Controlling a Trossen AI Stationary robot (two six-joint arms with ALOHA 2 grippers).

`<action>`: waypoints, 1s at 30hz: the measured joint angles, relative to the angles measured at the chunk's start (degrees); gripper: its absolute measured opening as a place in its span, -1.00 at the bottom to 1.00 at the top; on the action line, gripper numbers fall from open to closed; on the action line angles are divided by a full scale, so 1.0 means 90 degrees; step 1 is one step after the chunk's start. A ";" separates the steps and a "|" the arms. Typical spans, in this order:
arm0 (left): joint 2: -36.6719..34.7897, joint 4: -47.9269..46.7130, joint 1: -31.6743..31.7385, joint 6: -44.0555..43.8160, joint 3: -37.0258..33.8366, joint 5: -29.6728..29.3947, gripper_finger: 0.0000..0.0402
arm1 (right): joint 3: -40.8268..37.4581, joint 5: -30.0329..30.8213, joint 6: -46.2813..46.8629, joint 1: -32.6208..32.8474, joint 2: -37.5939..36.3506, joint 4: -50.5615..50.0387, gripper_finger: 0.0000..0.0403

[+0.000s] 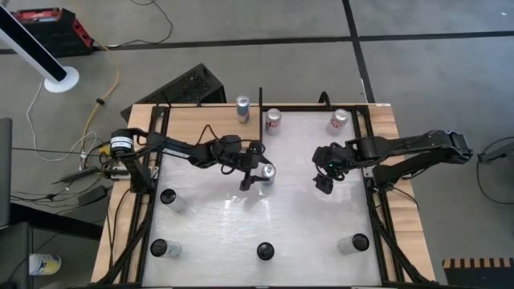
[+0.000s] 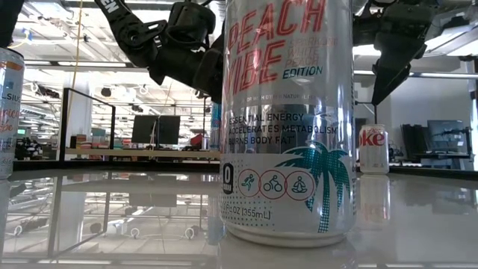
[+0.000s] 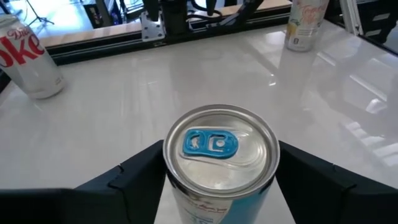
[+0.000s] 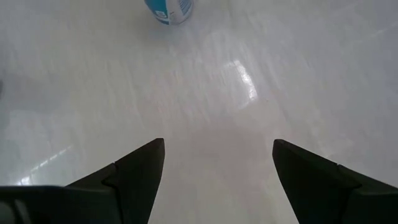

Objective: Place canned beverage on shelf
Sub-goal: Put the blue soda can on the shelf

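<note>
Silver aluminium beverage can with blue tab (image 3: 219, 163) stands upright, straddled by the spread left gripper (image 3: 217, 180), its base hidden; right gripper (image 4: 217, 162) hangs open.

peach can (image 2: 287, 119) top cut off; left wrist can (image 3: 221, 162) base cropped.

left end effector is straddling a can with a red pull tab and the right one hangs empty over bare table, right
Not quite: the pull tab is blue, as the left wrist view shows. The left end effector does straddle that can, and the right end effector does hang empty over bare table.
</note>
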 joint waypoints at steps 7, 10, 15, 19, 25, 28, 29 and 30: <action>-0.0480 -0.0440 0.0101 -0.0177 -0.0015 0.0060 0.05 | 0.0000 0.0000 0.0053 0.0000 0.0000 -0.0001 0.61; -0.1219 -0.1087 0.0238 -0.0097 -0.0012 -0.0028 0.05 | 0.0000 0.0000 0.0058 0.0000 0.0000 0.0000 0.61; -0.2324 -0.1842 0.0617 0.0199 -0.0171 -0.0370 0.11 | 0.0000 0.0000 0.0052 0.0000 0.0002 0.0007 0.61; -0.2938 -0.1987 0.1193 0.0207 -0.0467 -0.0303 0.10 | 0.0000 0.0017 0.0019 0.0000 0.0002 0.0056 0.61; -0.2964 -0.1703 0.2239 0.0136 -0.0852 -0.0201 0.09 | 0.0000 0.0022 -0.0044 0.0000 0.0002 0.0061 0.61; -0.2523 -0.1419 0.2629 0.0068 -0.0862 0.0297 0.09 | 0.0000 0.0024 -0.0046 0.0000 0.0002 0.0068 0.61; -0.2374 -0.1290 0.2697 0.0059 -0.0862 0.0432 0.09 | 0.0000 0.0025 -0.0046 0.0000 0.0002 0.0073 0.61; -0.2234 -0.1169 0.2743 0.0057 -0.0838 0.0499 0.09 | 0.0000 0.0027 -0.0045 0.0000 0.0002 0.0085 0.61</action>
